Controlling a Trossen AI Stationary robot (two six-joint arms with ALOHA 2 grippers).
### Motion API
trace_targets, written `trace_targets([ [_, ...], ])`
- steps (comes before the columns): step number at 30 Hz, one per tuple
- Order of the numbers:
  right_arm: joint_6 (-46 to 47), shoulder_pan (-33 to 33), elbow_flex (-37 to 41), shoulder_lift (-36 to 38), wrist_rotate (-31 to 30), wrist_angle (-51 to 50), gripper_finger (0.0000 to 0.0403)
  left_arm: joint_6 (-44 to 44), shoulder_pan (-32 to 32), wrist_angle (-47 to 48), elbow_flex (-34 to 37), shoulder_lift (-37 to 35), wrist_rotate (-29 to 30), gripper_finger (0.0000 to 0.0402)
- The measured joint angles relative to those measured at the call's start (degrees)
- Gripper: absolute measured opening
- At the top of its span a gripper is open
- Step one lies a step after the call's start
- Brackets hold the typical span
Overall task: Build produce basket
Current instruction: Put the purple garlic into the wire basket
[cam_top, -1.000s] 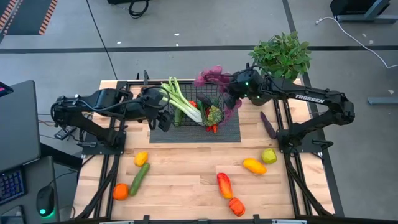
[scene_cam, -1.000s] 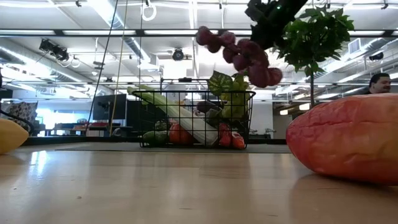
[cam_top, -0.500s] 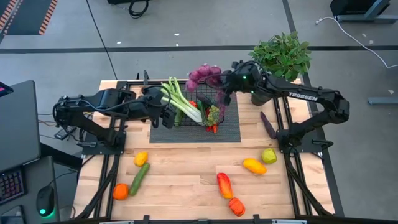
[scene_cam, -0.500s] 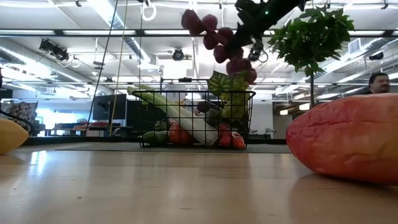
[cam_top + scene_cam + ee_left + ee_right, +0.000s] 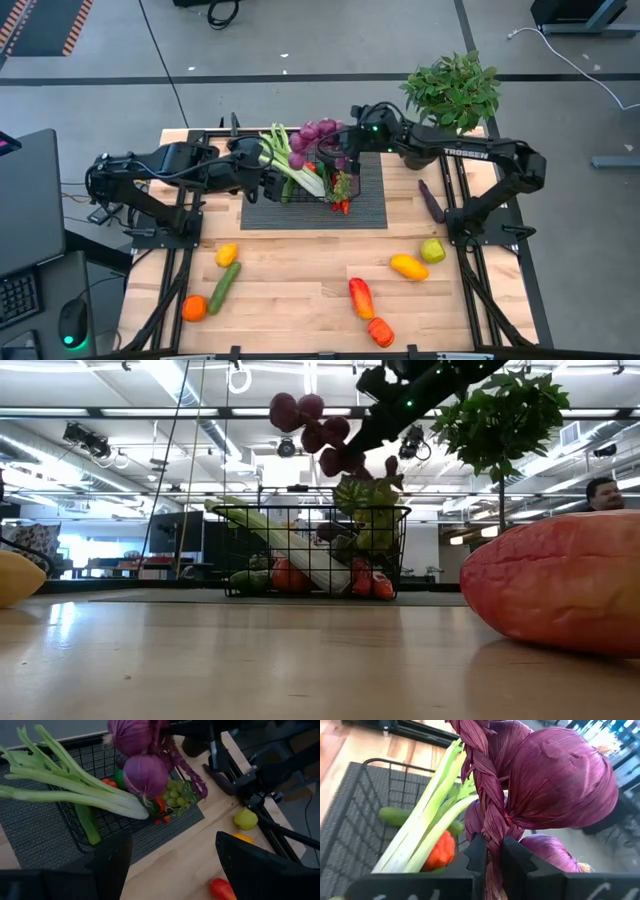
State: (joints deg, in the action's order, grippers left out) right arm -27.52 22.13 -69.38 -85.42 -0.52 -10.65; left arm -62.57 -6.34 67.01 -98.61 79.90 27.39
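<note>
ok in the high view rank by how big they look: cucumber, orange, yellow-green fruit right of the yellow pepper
1. cucumber, clearly the longest.
2. orange and yellow-green fruit look about alike, so I won't rank them.

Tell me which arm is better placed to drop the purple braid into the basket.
The right. Its gripper is shut on the purple onion braid, held above the basket. The left gripper waits open at the basket's other side.

"TROSSEN" (white lettering) runs along the right arm (image 5: 468, 153).
</note>
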Motion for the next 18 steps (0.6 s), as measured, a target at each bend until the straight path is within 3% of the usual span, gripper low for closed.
trace_targets([
  [6,-2.62,0.00,0.00,-3.18,-0.04,1.03,0.0044,0.03,-0.08,0.02,0.00,0.00,0.01,0.0291],
  [9,-3.15,-0.15,0.00,-4.43,-2.86,-1.70,0.0052,0.16,-0.43,-0.03,0.00,0.00,-0.01,0.0291],
  [18,-2.66,-0.25,0.00,-4.60,-5.99,-3.01,0.0126,3.41,-0.78,0.02,0.00,0.00,-0.01,0.0291],
])
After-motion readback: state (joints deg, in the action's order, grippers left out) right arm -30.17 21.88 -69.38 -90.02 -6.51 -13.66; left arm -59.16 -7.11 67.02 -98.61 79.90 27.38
